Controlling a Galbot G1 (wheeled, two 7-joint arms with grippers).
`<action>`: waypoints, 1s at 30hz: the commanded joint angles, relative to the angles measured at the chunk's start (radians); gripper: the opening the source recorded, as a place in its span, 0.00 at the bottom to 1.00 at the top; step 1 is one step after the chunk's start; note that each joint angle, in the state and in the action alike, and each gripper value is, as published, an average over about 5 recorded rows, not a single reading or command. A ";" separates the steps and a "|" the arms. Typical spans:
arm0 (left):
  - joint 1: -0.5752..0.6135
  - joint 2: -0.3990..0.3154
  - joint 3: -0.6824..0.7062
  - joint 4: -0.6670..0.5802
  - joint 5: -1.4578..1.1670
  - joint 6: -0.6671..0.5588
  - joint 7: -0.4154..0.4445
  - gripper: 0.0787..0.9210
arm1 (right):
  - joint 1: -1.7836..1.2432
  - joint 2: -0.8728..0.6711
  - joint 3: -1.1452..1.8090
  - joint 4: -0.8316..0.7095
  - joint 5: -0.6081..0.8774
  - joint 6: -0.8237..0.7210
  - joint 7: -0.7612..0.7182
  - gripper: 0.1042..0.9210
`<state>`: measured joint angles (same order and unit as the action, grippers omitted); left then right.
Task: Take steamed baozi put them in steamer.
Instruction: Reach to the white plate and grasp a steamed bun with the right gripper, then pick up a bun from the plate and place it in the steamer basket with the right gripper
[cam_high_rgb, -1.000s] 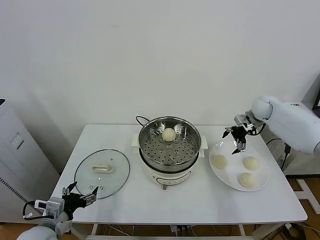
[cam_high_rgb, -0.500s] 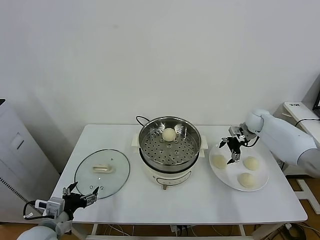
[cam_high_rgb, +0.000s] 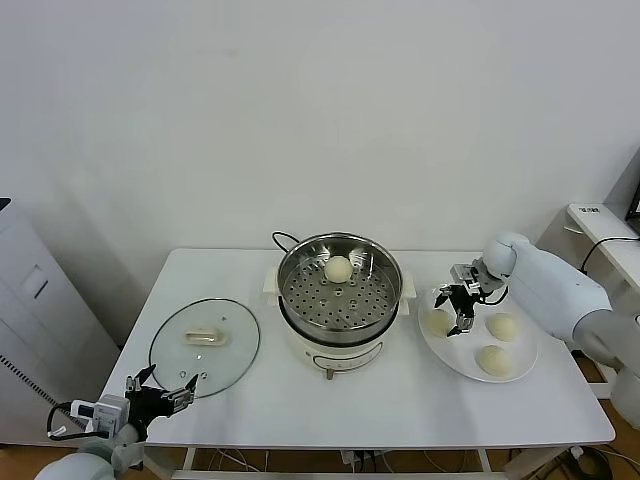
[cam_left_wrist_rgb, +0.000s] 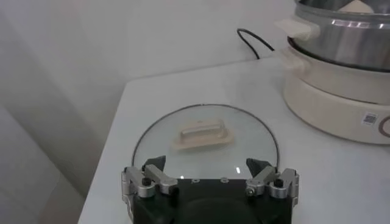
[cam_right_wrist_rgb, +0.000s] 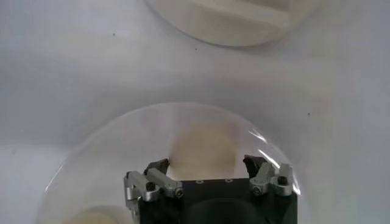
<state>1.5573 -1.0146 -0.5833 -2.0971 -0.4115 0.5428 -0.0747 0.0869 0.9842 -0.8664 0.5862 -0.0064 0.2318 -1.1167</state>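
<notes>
The steamer (cam_high_rgb: 339, 297) stands mid-table, a steel basket on a cream pot base, with one baozi (cam_high_rgb: 338, 268) at the back of its perforated floor. Three baozi lie on the white plate (cam_high_rgb: 520, 355) to its right: one nearest the steamer (cam_high_rgb: 437, 322), one at the right (cam_high_rgb: 502, 326), one at the front (cam_high_rgb: 490, 360). My right gripper (cam_high_rgb: 451, 310) is open, its jaws spread on both sides of the nearest baozi (cam_right_wrist_rgb: 202, 150), just above it. My left gripper (cam_high_rgb: 160, 387) is open and empty at the table's front left edge.
The glass lid (cam_high_rgb: 204, 340) with a cream handle lies flat left of the steamer; it also shows in the left wrist view (cam_left_wrist_rgb: 205, 136). A black cord (cam_high_rgb: 283, 239) runs behind the steamer. A white cabinet (cam_high_rgb: 30, 300) stands left of the table.
My right gripper has moved down and left from above the plate's back edge to the baozi nearest the steamer. The left arm has not moved.
</notes>
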 joint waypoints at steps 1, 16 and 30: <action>0.000 0.001 -0.001 0.000 0.000 0.000 0.000 0.88 | -0.016 0.014 0.035 -0.027 -0.026 0.003 -0.002 0.60; 0.012 -0.012 -0.004 -0.002 0.006 0.005 -0.007 0.88 | 0.169 -0.096 -0.217 0.185 0.183 -0.081 -0.047 0.50; 0.015 -0.017 -0.007 0.000 0.020 0.010 -0.013 0.88 | 0.714 -0.277 -0.660 0.549 0.562 -0.320 -0.106 0.50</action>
<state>1.5715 -1.0322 -0.5911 -2.0984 -0.3926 0.5531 -0.0869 0.5533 0.7822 -1.3205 0.9623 0.3767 0.0178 -1.1992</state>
